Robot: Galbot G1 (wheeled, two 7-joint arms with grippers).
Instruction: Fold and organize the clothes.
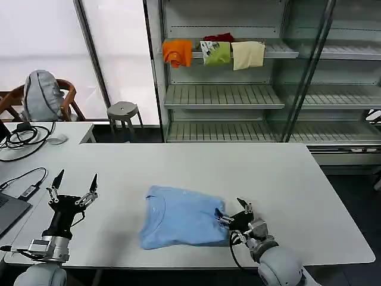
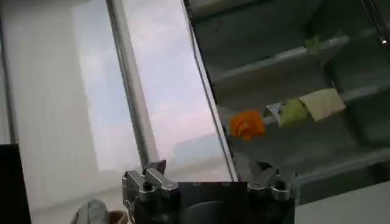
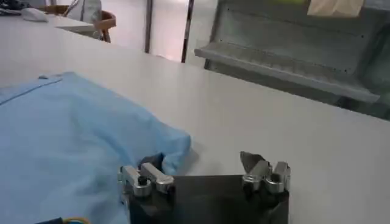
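Folding looks midway, I judge: the sky-blue T-shirt (image 1: 181,217) lies partly folded near the front edge of the white table (image 1: 286,179), my right gripper (image 1: 236,219) spread wide at its right edge, one finger touching cloth. My left gripper (image 1: 74,189) waits raised, fingers wide, well left of the shirt. Next I'd pinch that edge and fold across; the right wrist view shows the finger (image 3: 152,172) against the hem.
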